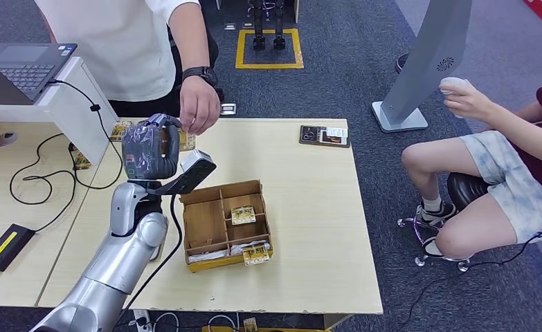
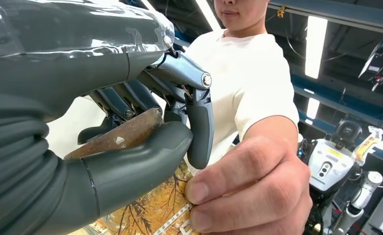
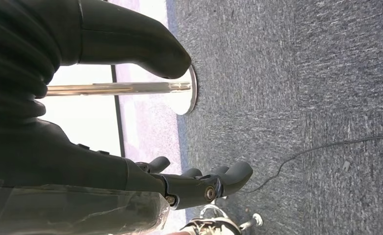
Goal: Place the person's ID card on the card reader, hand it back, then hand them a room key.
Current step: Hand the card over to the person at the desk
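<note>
Across the table (image 1: 309, 207), the robot's raised left hand (image 1: 150, 146) and a standing person's hand (image 1: 199, 105) meet over a gold-patterned card (image 2: 150, 210). In the left wrist view, the thumb and dark fingers (image 2: 199, 122) pinch the card's upper part while the person's fingertips clamp its lower edge, so both hold it at once. Whether this is the ID or the room key cannot be told. Thin, flat and stiff, the card looks light and likely slick on its printed faces; an edge pinch, pads pressed on both faces, seems the safest hold. More cards lie in the wooden tray (image 1: 209, 225) just beside the arm, and a dark reader (image 1: 324, 135) sits at the table's far edge. The right hand (image 3: 199, 183) hangs over carpet, fingers loosely apart, holding nothing.
</note>
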`<state>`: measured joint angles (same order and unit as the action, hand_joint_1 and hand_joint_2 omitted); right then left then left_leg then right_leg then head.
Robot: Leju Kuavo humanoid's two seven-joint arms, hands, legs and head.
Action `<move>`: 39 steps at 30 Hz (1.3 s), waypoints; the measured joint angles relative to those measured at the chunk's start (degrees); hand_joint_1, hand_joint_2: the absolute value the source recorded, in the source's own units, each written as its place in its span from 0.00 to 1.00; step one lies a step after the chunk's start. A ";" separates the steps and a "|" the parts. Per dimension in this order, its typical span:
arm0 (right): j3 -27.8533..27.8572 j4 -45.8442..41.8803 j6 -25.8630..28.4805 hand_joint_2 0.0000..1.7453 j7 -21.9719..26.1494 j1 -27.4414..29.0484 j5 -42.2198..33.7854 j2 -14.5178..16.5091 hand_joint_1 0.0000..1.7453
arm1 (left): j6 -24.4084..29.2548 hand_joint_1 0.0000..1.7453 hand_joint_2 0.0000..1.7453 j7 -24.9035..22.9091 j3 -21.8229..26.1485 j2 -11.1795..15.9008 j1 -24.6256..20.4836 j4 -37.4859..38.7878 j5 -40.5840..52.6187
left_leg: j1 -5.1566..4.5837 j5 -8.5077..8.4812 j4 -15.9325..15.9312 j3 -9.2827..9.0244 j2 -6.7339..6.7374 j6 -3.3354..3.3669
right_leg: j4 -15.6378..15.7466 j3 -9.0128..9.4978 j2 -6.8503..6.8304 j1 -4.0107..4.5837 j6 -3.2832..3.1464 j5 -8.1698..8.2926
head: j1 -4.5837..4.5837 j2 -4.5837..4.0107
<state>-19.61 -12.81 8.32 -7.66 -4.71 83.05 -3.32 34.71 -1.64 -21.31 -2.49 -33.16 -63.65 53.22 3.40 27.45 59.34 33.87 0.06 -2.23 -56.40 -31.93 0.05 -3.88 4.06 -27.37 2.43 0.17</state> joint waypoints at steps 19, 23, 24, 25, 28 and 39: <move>-1.18 -0.07 0.88 1.00 -0.57 0.00 -0.15 0.00 0.00 | 2.92 0.00 1.00 3.88 1.20 -0.56 1.29 -0.69 -6.16 | 0.00 0.00 0.00 0.01 0.00 0.00 | -0.01 0.01 -0.01 0.00 0.00 0.00 | -0.01 0.00; -1.51 -0.07 1.17 1.00 -0.41 -0.01 -0.30 -0.02 0.00 | 3.35 0.00 1.00 5.01 1.55 -0.53 2.14 -1.93 -7.77 | 0.00 0.00 0.00 0.02 0.00 0.00 | -0.01 0.00 -0.01 0.00 0.00 0.00 | -0.01 0.00; -1.58 -0.07 1.19 1.00 -0.37 -0.01 -0.33 -0.02 0.00 | 3.43 0.00 1.00 5.25 1.65 -0.51 2.33 -2.27 -8.10 | 0.00 0.00 0.00 0.02 0.00 0.00 | -0.01 0.01 -0.01 0.00 0.00 0.00 | -0.01 0.00; -1.65 -0.07 1.19 1.00 -0.35 -0.02 -0.34 -0.02 0.00 | 3.46 0.00 1.00 5.50 1.72 -0.48 2.55 -2.63 -8.41 | 0.00 0.00 0.00 0.02 0.00 0.00 | -0.01 0.01 -0.01 0.00 0.00 0.00 | -0.01 0.00; -1.77 -0.07 1.20 1.00 -0.34 -0.04 -0.43 -0.02 0.00 | 3.55 0.00 1.00 6.56 1.79 -0.34 3.68 -4.08 -9.77 | 0.00 0.00 -0.01 0.01 0.00 0.00 | -0.01 0.01 -0.01 0.00 0.00 0.00 | -0.01 0.00; -2.07 -0.07 0.78 1.00 -0.18 -0.32 -1.22 -0.02 0.00 | 3.69 0.00 1.00 9.41 1.86 0.45 8.19 -9.89 -14.69 | 0.00 0.00 -0.01 0.03 -0.01 0.00 | -0.01 0.01 -0.02 0.00 0.00 0.00 | 0.00 0.00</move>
<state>-21.68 -12.88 9.10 -7.84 -5.03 81.82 -3.34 38.41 7.77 -19.45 -2.04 -24.97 -73.54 38.52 3.40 27.45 59.33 33.91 0.05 -2.23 -56.41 -31.91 0.03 -3.88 4.06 -27.37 2.43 0.17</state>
